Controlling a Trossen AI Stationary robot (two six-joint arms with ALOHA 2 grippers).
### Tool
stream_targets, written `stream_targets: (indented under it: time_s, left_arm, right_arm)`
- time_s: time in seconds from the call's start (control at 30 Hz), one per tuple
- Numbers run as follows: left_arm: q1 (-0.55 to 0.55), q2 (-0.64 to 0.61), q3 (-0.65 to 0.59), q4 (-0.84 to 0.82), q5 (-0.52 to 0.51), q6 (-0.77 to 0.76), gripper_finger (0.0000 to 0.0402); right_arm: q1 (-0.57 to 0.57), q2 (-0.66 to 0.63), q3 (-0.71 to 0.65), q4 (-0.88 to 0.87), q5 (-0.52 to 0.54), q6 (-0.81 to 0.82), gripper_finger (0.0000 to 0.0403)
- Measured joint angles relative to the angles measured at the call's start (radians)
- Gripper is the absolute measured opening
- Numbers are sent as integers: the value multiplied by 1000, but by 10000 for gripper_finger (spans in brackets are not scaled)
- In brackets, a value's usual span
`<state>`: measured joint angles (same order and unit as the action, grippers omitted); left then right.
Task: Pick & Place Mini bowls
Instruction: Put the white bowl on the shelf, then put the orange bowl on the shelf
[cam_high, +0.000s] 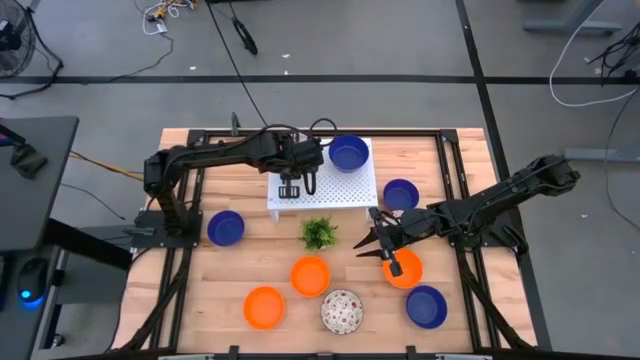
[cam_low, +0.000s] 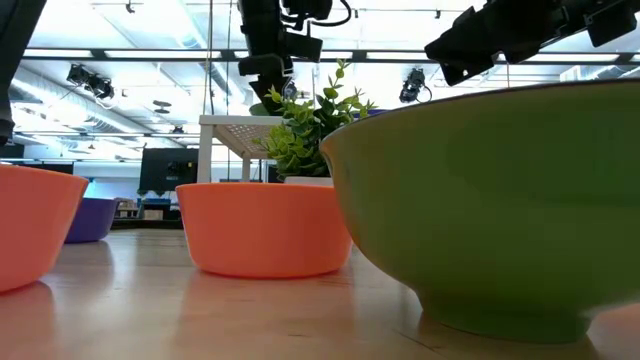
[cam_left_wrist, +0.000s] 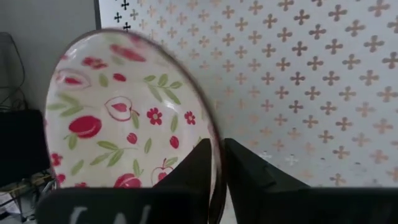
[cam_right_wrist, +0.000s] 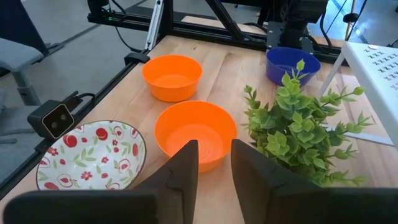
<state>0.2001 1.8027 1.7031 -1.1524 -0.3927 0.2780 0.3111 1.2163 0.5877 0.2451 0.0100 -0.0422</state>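
Left pincer (cam_high: 290, 189) grips a white red-flowered mini bowl (cam_left_wrist: 124, 118) over the white perforated rack (cam_high: 345, 185).
Only the left wrist view shows that bowl; overhead, the right pincer (cam_high: 378, 243), fingers slightly parted, hovers empty beside the green plant (cam_high: 319, 233), other bowls scattered across the wooden desk (cam_high: 200, 290).

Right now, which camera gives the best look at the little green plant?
The right wrist view: the plant stands close and large, every leaf clear, beside an orange bowl. The high view shows it small, from above, by the white rack. The low view shows it partly behind an orange bowl. The left wrist view misses it.
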Motion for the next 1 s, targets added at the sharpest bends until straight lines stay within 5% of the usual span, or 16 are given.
stream_targets:
  time_s: [0.47,0.73,1.0]
  left_arm:
    - [-3,-54,0,-42,121,-82,190]
    - [-47,-213,0,-106,192,-207,222]
    - [-282,-314,-56,-31,240,-258,201]
  right_arm:
    - [0,0,0,0,44,4,97]
    - [5,-14,0,-46,91,34,97]
    - [216,-39,211,-694,285,278,76]
